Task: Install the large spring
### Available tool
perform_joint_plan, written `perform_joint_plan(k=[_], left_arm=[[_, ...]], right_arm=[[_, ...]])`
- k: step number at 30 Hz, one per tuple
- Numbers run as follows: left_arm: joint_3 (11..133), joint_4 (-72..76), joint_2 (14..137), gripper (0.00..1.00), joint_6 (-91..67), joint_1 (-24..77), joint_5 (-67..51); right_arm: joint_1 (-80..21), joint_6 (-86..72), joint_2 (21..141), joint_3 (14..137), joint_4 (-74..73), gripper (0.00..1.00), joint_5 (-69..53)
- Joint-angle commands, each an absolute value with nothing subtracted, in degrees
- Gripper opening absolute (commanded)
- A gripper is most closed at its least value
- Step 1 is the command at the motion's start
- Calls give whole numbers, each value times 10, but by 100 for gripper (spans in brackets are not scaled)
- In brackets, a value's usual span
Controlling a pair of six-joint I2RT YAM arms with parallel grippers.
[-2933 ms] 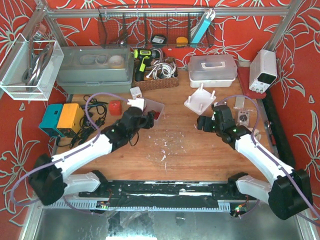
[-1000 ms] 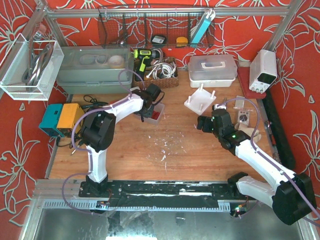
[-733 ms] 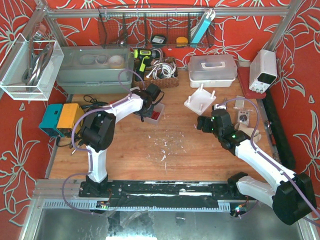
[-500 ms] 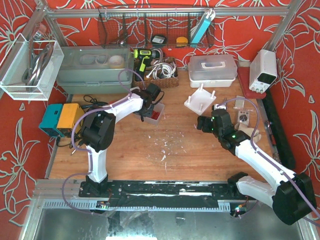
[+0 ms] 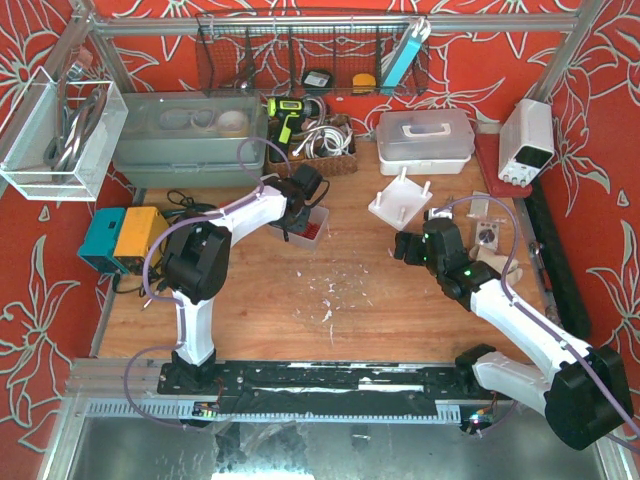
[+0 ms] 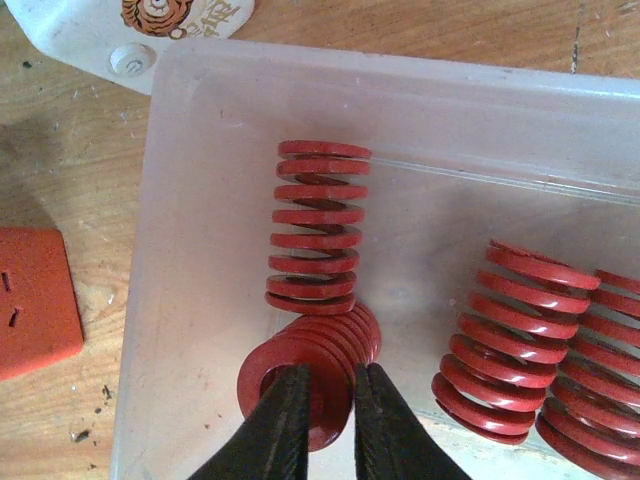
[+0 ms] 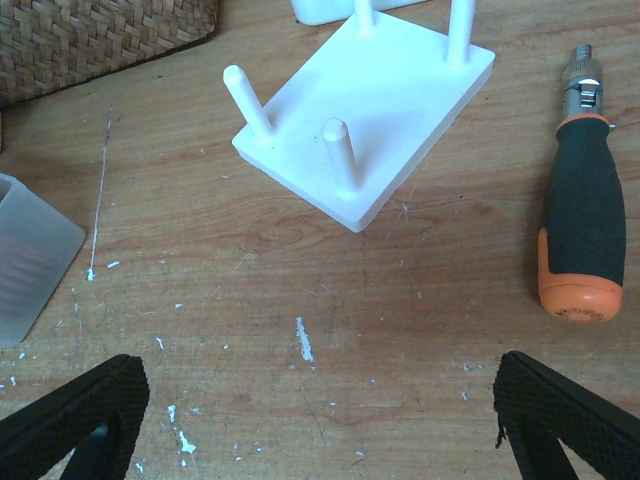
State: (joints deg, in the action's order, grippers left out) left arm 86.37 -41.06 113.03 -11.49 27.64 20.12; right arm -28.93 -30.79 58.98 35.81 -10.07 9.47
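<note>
A wooden counter (image 5: 380, 290) is seen from above, scattered with pale flecks. The left arm (image 5: 245, 210) is stretched across it toward the far side, and the right arm (image 5: 510, 310) is angled inward from the near right corner.

A translucent plastic bin (image 6: 400, 90) is set on the counter beneath the left arm's wrist, with a flat red block (image 6: 30, 300) lying on the wood just to one side of it. A white base with upright pegs (image 7: 370, 110) is placed farther right, ahead of the right arm, and four pegs can be counted on it from above. A woven basket (image 7: 100, 40) is caught at the corner of the right wrist view. A screwdriver with a black and orange handle (image 7: 583, 230) is laid on the wood beside the white base, apart from it.

Several red coil springs are held in the bin. One spring (image 6: 315, 225) is laid flat along the bin floor, and a group of others (image 6: 510, 340) is gathered at the right side.

The large spring (image 6: 320, 365) is found inside the bin, turned end-on to the wrist camera and touching the flat-lying spring. Its end coil is between the narrowly set fingers of the left hand (image 6: 330, 378).

The right hand (image 7: 315, 400) is held wide above bare wood, with nothing between its fingers, near the white base.
</note>
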Motion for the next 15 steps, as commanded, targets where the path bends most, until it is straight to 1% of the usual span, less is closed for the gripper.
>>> perform_joint_plan(k=[1,5,8,11,15], left_arm=[[868,-412,1130,21,-113,274,210],[879,-407,1115,29,-114,274,214],[885,-403,1104,31,-113,274,216],[883,-409,1104,37,-115,274,227],[859,-410,1104,42,-118,265,234]], right_arm=[[-294,-304,593,362,-98,95,112],[-293,-303,594,362,-96,95,112],[-294,-303,595,362,-96,95,113],[-293,-302,596,363,-97,95,113],[-294,-301,595,363,-97,95,114]])
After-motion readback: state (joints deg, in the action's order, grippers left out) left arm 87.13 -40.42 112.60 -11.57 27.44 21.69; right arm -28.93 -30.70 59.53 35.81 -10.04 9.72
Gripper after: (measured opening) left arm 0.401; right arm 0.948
